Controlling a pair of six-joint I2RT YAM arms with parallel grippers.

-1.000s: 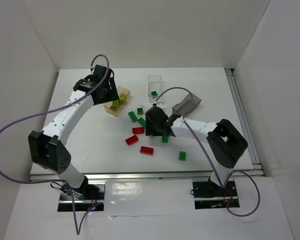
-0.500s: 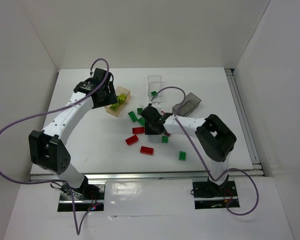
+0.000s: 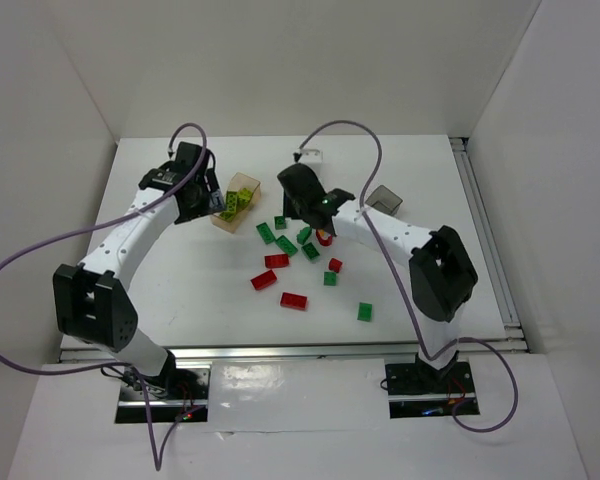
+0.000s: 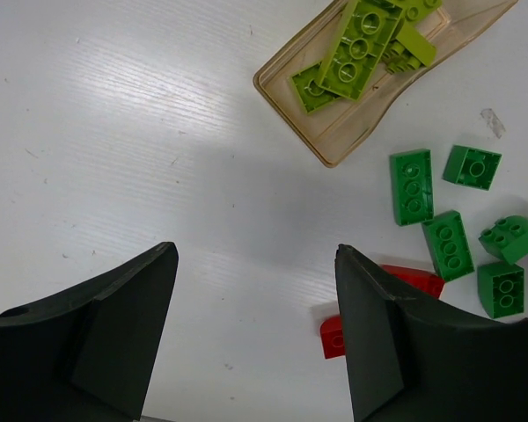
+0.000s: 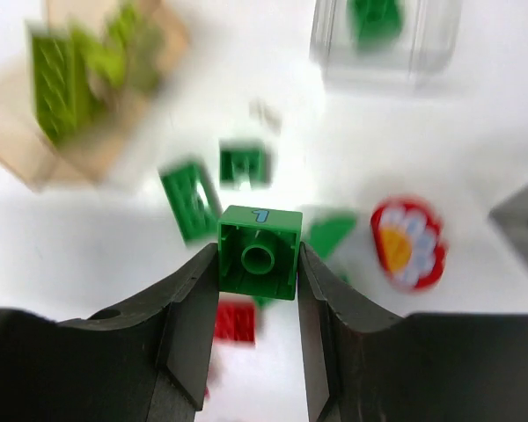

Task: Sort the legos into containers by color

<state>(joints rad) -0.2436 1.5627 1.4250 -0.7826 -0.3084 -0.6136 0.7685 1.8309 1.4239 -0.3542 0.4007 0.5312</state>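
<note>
My right gripper [image 5: 259, 264] is shut on a dark green brick [image 5: 260, 252] and holds it above the table; in the top view it [image 3: 308, 212] hangs over the back of the brick pile. Beyond it stands the clear container [image 5: 387, 53] with one green brick inside. My left gripper [image 4: 255, 264] is open and empty over bare table, just left of the orange-tan container [image 4: 334, 145], which holds yellow-green bricks [image 4: 361, 44]. Loose dark green bricks [image 3: 287, 244] and red bricks [image 3: 276, 261] lie mid-table. The smoky grey container [image 3: 383, 198] stands at the right.
A red, white and yellow flower-shaped piece [image 5: 407, 243] lies on the table right of the held brick. One green brick [image 3: 365, 312] lies apart toward the front. White walls enclose the table on three sides, and a rail [image 3: 485, 235] runs along its right edge.
My right gripper has risen from the brick pile and swung toward the back with the green brick in it. My left gripper has drawn back a little to the left of the orange-tan container.
</note>
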